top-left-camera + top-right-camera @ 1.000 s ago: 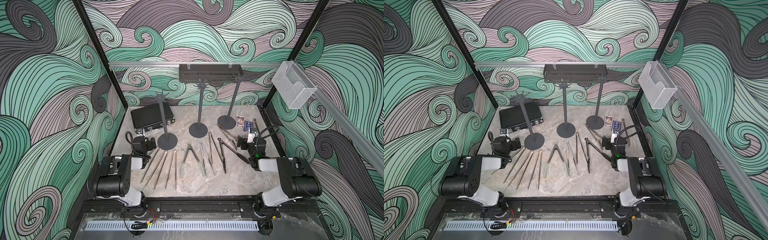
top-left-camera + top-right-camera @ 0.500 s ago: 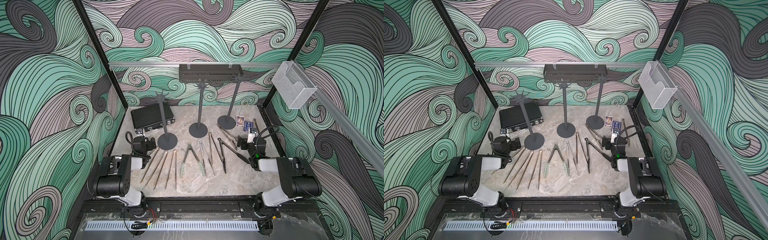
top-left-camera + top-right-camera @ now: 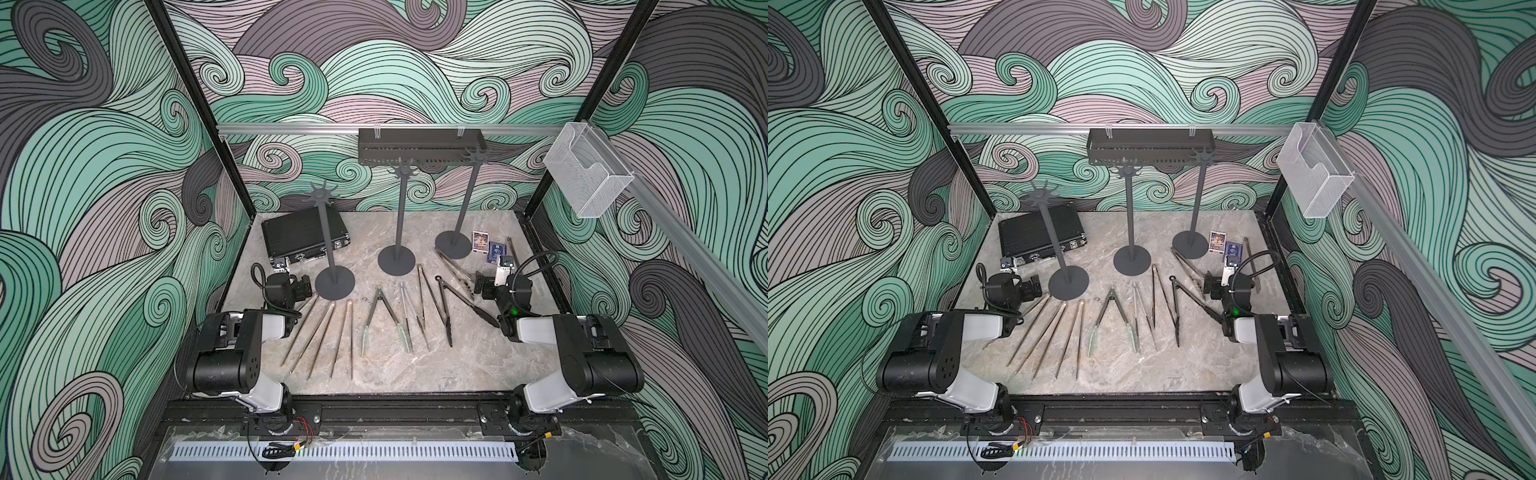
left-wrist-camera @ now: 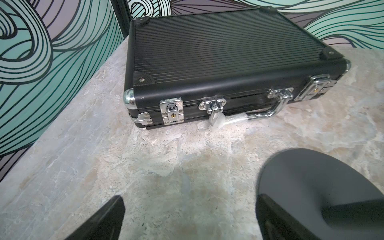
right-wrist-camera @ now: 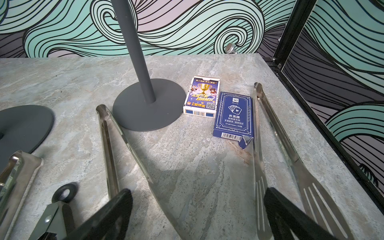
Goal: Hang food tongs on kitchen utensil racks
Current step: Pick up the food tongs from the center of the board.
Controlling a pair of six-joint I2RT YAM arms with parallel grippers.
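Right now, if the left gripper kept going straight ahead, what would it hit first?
Probably the black case, at its latched front: the left gripper has only bare table before it. The rack foot lies beside that line.

Tabletop [image 3: 415, 370]: grey-beige marble look (veined).
Walls [image 3: 374, 62]: teal, mauve and grey wave swirls on three sides of the tabletop.
Rail [image 3: 291, 129]: aluminium, across the wall behind the tabletop.
Posts [image 3: 197, 104]: black, at its far corners.
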